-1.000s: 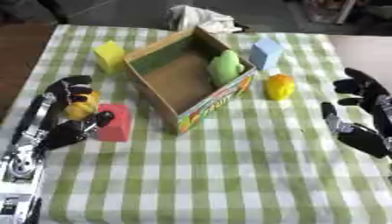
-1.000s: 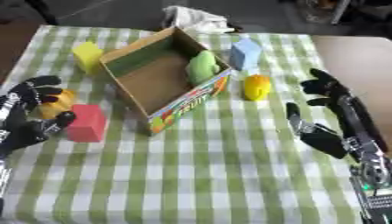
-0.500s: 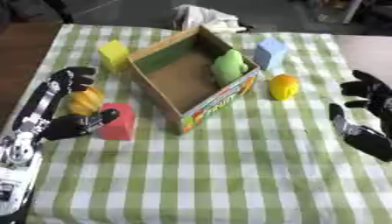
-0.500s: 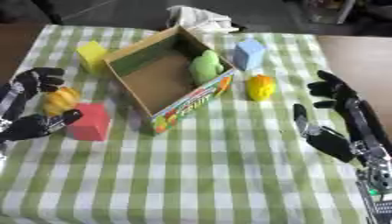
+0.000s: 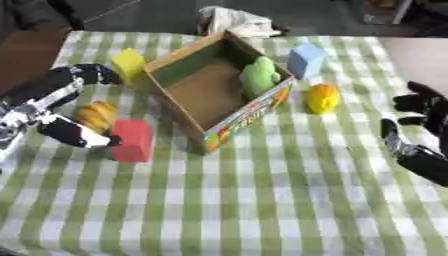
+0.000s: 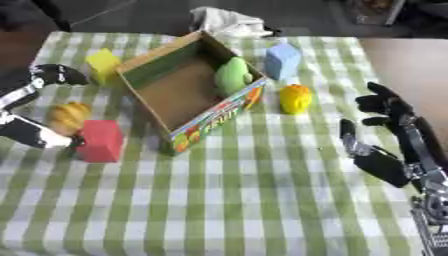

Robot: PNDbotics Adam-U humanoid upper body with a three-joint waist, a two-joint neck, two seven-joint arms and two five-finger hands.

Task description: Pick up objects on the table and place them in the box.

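Observation:
An open cardboard box point(image 5: 249, 117) lies askew at the table's middle, with a green rounded thing point(image 5: 258, 75) in its right corner. At the left my left hand point(image 5: 48, 95) is open: fingers stretch up towards a yellow block point(image 5: 128, 63), the thumb lies low beside a red block point(image 5: 133, 140), and an orange rounded thing point(image 5: 96, 115) sits between them. A yellow-orange fruit point(image 5: 322, 97) and a pale blue cube point(image 5: 304, 59) stand right of the box. My right hand point(image 6: 385, 160) hangs open at the right edge, apart from everything.
A green-and-white checked cloth point(image 5: 262, 200) covers the table. A crumpled white cloth point(image 5: 232, 20) lies at the far edge behind the box. A bare brown surface point(image 6: 407, 60) shows past the cloth's right edge.
My left hand's fingers have spread wider and reached farther up towards the yellow block, with the orange thing still between fingers and thumb. The right hand has barely moved.

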